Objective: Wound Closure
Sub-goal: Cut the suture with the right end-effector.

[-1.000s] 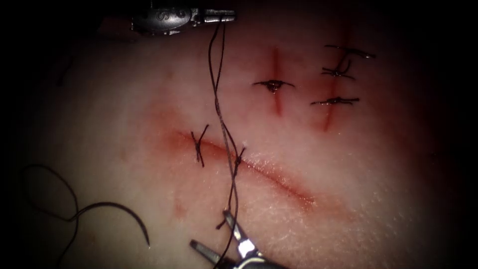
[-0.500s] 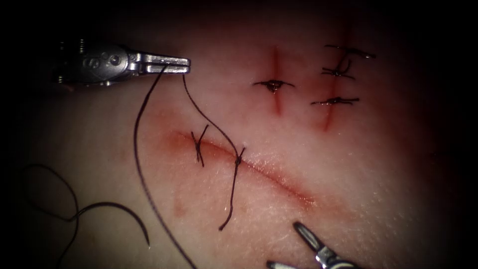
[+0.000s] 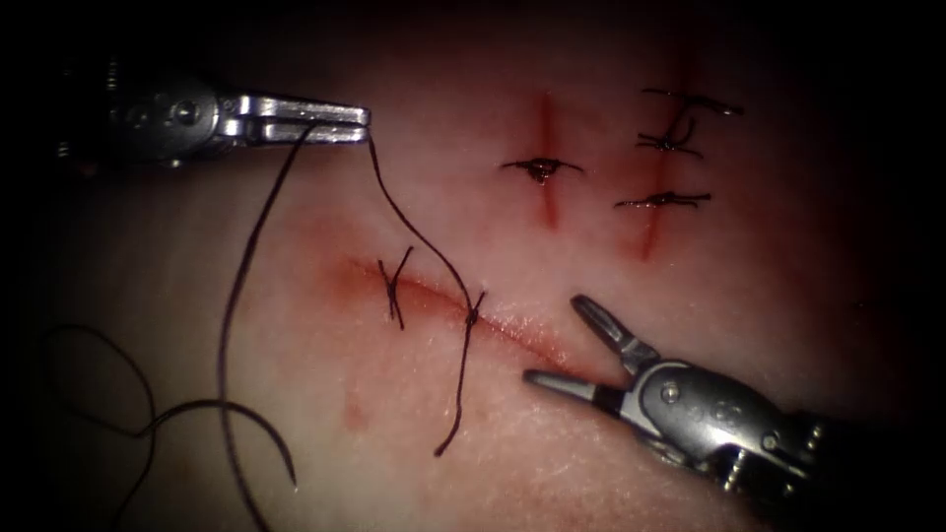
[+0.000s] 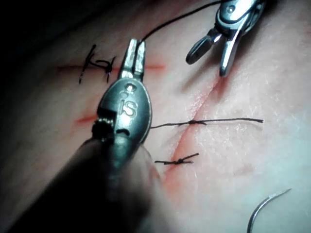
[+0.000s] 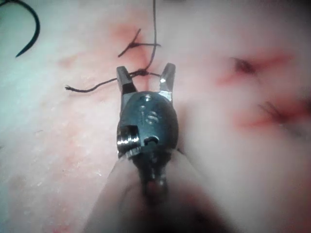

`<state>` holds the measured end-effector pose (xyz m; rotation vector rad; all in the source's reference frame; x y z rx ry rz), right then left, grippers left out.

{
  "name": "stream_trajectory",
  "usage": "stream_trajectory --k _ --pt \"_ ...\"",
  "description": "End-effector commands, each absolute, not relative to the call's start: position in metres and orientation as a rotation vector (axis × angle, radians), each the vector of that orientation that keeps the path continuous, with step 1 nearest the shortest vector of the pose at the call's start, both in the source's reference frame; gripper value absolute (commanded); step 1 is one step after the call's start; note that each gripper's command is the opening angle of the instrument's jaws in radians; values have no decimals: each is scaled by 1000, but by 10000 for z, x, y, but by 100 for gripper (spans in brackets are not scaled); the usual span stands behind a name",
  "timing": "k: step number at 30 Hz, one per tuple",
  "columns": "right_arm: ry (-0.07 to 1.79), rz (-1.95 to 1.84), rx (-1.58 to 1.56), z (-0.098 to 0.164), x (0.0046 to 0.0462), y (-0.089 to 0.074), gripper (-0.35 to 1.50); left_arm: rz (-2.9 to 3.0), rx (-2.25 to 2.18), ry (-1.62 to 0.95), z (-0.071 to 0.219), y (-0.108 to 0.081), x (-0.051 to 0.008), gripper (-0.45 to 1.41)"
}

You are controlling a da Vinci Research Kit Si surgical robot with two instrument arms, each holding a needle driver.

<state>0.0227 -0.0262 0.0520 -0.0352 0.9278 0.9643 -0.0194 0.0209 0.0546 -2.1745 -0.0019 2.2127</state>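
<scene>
Two tools over the tissue: left tool clenched on the thread running from the second knot; right tool, released, holds nothing. Needle lies free, left of the cut. Judgement: keep thread tension gentle, sparing the knot. Since 0.5 s ago, right tool moved up to the cut.

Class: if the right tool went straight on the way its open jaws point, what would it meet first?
Probably the knot on the cut: in the right wrist view it lies just ahead of the right tool, between the jaw tips. Depth is unclear, so the tool might pass above it.
</scene>
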Motion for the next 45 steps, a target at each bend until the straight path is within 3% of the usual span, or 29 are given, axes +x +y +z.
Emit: stream_trajectory --k 1,11,30,40,42,45 --pt "932 964 -34 526 244 -253 143 2212 -2176 -3 551 210 -199 -45" --pt "887 952 -19 572 295 -230 140 2197 -2217 -1 527 206 -201 -45" --pt "882 896 -69 589 330 -220 143 2171 -2258 -7 513 203 -205 -45" --pt "902 860 -51 601 341 -216 135 2171 -2271 -1 501 196 -205 -45" --pt "902 860 -50 600 341 -216 128 2170 -2273 -1 500 196 -206 -45" --pt "891 857 -64 594 342 -218 78 2169 -2274 2 502 196 -208 -45"
